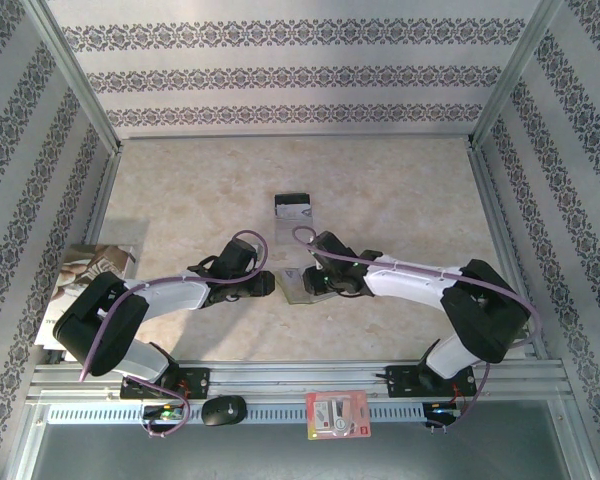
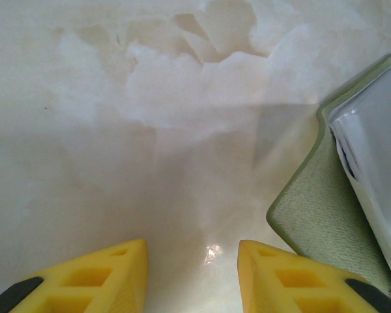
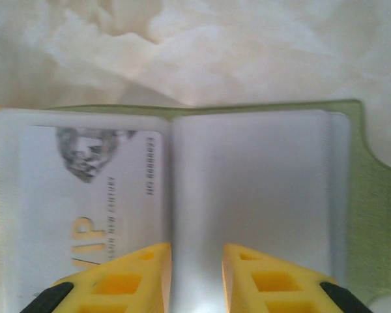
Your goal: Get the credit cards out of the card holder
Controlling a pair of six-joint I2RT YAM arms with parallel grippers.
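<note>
We judge extraction underway: a credit card [image 3: 85,189] sits in the open card holder [image 3: 352,195]. Both right tool [image 3: 197,274] and left tool [image 2: 192,274] are released, empty. Next: pinch its edge.

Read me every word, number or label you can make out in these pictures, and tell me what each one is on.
"VIP": large gold letters on the silver credit card, in the left-hand pocket of the card holder as the right wrist view shows it; the V is partly hidden.
Small line of print beside it on that card: too blurred to read.
Print on the red-and-white packet at the near edge: too small to read.
</note>
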